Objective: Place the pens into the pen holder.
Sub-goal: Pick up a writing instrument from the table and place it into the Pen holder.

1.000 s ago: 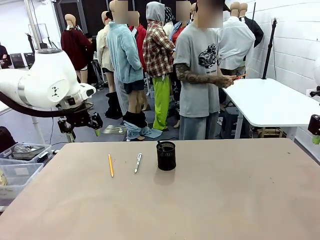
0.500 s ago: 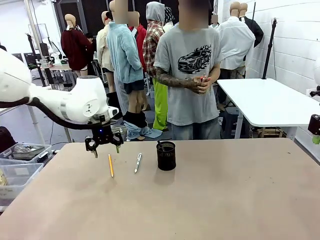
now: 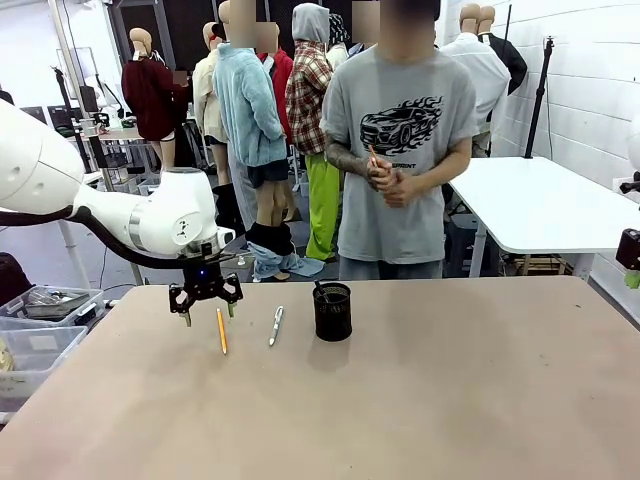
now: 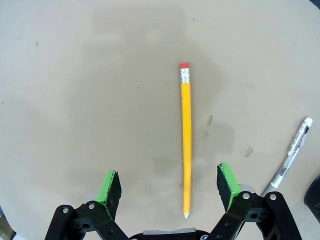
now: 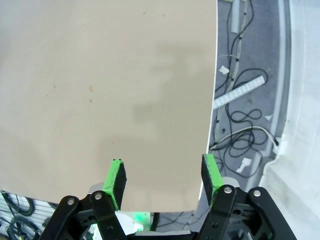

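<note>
Across the beige table [image 3: 450, 400] a person is standing at the far side with both hands clasped, taking no part for the moment. At the left centre of the front view the left tool [image 3: 209, 316] is hovering low over the table, with its jaws standing wide apart and gripping nothing.

The yellow pencil [image 3: 221, 331] is lying flat just under this tool. In the left wrist view the pencil [image 4: 186, 145] is running straight up the frame, with the sharp tip at the bottom and the red eraser at the top. So its long axis is crossing the line between the two green pads [image 4: 110, 187] almost squarely. It is lying between the pads, but closer to the pad at the lower right of the frame than to the other one. I judge that the tool is needing a small sideways shift and a move towards the middle of the pencil before descending.

The silver pen [image 3: 276, 326] is lying just to the right of the pencil, at a slant to it and apart from it. The pen holder [image 3: 332, 312] is standing upright a little further right, with a dark stick rising from it.

The right tool [image 5: 162, 182] is hanging open and empty above the table's edge, well apart from the pens, so the left arm is clearly the nearer one.
</note>
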Motion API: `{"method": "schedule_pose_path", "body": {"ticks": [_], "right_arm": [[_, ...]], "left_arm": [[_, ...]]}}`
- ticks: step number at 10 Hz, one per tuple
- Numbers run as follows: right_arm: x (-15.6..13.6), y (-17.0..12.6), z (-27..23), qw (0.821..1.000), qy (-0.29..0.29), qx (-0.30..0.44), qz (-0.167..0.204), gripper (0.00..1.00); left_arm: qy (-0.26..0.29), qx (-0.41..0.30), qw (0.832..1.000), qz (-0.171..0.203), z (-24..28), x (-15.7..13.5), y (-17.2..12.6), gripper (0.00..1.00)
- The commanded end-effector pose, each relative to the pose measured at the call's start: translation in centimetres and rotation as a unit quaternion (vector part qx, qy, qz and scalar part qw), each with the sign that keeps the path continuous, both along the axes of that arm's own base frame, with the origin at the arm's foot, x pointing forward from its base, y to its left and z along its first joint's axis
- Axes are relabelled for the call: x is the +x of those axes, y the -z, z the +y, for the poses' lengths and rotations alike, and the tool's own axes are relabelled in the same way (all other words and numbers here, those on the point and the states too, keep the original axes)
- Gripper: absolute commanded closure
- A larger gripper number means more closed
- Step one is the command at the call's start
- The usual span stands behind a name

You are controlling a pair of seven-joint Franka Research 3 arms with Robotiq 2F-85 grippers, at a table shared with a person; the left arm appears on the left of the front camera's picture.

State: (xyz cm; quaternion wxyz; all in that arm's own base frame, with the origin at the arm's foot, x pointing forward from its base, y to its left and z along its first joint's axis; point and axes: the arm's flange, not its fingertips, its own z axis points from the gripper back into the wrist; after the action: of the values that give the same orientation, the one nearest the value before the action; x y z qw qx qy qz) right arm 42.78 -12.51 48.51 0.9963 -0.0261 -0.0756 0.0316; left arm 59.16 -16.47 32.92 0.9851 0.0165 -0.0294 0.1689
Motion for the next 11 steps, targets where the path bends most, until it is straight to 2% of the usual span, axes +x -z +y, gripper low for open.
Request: {"method": "schedule_pose_path", "body": {"ticks": [1, 3, 5, 6, 9, 10, 11], "right_arm": [[0.2, 0.1, 0.1, 1.0, 0.004, 0.001, 0.002, 0.24], [0.2, 0.1, 0.1, 1.0, 0.004, 0.001, 0.002, 0.24], [0.2, 0.1, 0.1, 1.0, 0.004, 0.001, 0.002, 0.24], [0.2, 0.1, 0.1, 1.0, 0.004, 0.001, 0.002, 0.24], [0.2, 0.1, 0.1, 1.0, 0.004, 0.001, 0.002, 0.24], [0.2, 0.1, 0.1, 1.0, 0.004, 0.001, 0.002, 0.24], [0.2, 0.1, 0.1, 1.0, 0.004, 0.001, 0.002, 0.24]], "left_arm": [[-0.016, 0.005, 1.0, -0.011, -0.4, 0.2, 0.9, 0.0], [-0.02, 0.005, 1.0, -0.021, -0.2, 0.4, 1.5, 0.0], [-0.028, 0.002, 0.999, -0.025, -0.1, 0.6, 2.2, 0.1], [-0.028, 0.004, 0.999, -0.028, 0.0, 0.6, 2.2, 0.26], [-0.026, 0.004, 0.999, -0.024, -0.1, 0.8, 2.3, 0.86], [-0.025, 0.005, 0.999, -0.022, -0.1, 0.8, 2.4, 1.0], [-0.024, 0.005, 0.999, -0.021, -0.1, 0.8, 2.3, 1.0]]}}
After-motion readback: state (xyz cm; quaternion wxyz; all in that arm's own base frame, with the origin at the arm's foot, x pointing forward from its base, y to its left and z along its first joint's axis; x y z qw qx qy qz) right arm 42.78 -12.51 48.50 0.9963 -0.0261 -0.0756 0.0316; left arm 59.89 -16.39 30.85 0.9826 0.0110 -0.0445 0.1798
